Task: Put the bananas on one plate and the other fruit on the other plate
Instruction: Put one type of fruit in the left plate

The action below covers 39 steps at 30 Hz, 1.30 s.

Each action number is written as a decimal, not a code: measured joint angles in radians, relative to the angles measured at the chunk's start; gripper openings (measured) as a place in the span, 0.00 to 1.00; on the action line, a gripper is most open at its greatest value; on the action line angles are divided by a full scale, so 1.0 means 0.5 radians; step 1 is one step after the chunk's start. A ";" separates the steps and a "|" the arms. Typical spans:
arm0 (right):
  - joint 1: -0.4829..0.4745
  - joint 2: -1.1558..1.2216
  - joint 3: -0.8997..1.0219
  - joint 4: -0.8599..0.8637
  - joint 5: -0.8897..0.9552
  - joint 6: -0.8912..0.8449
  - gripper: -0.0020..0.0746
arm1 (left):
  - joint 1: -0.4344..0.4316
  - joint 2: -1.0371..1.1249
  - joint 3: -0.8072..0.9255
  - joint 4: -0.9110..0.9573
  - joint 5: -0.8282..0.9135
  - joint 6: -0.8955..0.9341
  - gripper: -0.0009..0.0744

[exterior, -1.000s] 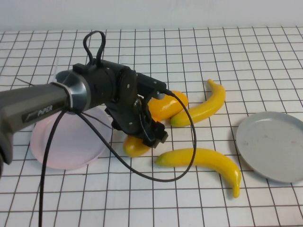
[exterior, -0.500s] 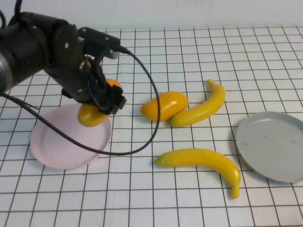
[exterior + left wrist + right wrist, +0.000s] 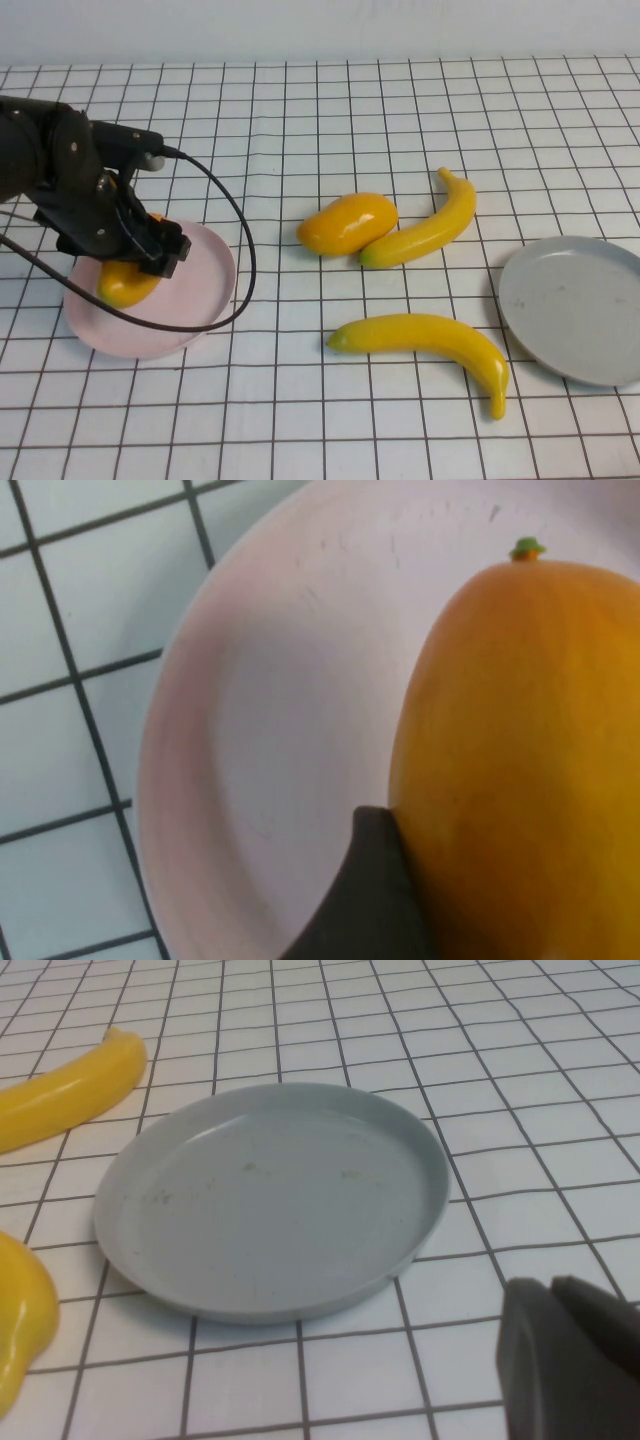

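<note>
The left arm bends low over the pink plate [image 3: 190, 300], and its left claw [image 3: 135, 268] pinches one orange fruit [image 3: 125, 284] just above it, maybe touching. The other orange fruit [image 3: 347, 222] and two bananas [image 3: 425, 232] [image 3: 430, 340] lie on the table [image 3: 300, 420]. The right claw [image 3: 570, 1360] sits near the grey plate [image 3: 575, 305]; it holds nothing.

left hand [image 3: 135, 268] | grips mango [image 3: 125, 283] | over pink plate [image 3: 195, 300] | right hand unseen

Mango [image 3: 122, 284] half hidden under left end effector [image 3: 150, 255], grey plate [image 3: 580, 305] cropped
</note>
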 joint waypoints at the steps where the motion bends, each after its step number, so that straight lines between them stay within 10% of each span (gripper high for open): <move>1: 0.000 0.000 0.000 0.000 0.000 0.000 0.00 | -0.005 0.005 0.000 0.002 -0.005 0.000 0.70; 22: 0.000 0.000 0.000 0.000 0.000 0.000 0.01 | -0.051 0.071 0.000 0.341 -0.011 -0.444 0.82; 39: 0.000 0.000 0.000 0.000 0.000 0.000 0.00 | -0.609 0.327 -0.932 0.212 0.310 0.099 0.82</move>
